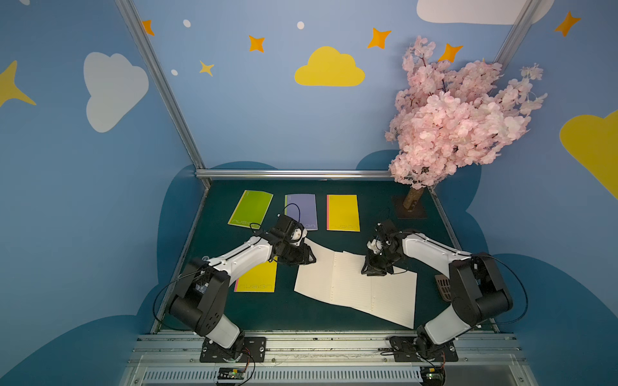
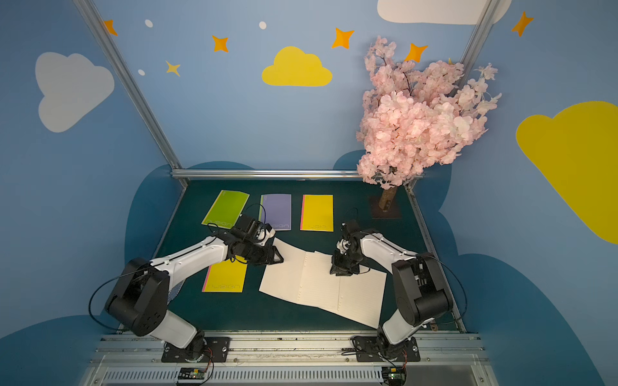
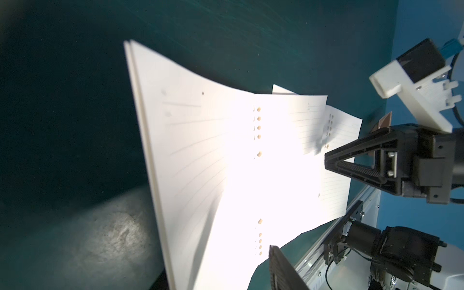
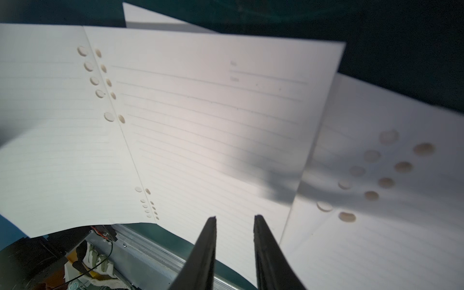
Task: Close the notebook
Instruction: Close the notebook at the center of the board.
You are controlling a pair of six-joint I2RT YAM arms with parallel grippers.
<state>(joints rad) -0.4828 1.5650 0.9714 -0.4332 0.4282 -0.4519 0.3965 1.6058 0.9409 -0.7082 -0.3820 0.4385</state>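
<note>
The notebook is lying wide open, cream-white lined pages facing up. It sits on the dark green tabletop in the near half, a bit right of centre, and it's skewed, so the far-left corner points away and the near-right corner comes close to the near edge. Both top views show rows of little punched holes along two folds. The left side isn't flat, the pages bow up off the tabletop. In the right wrist view one spread overlaps another lying under it
</note>
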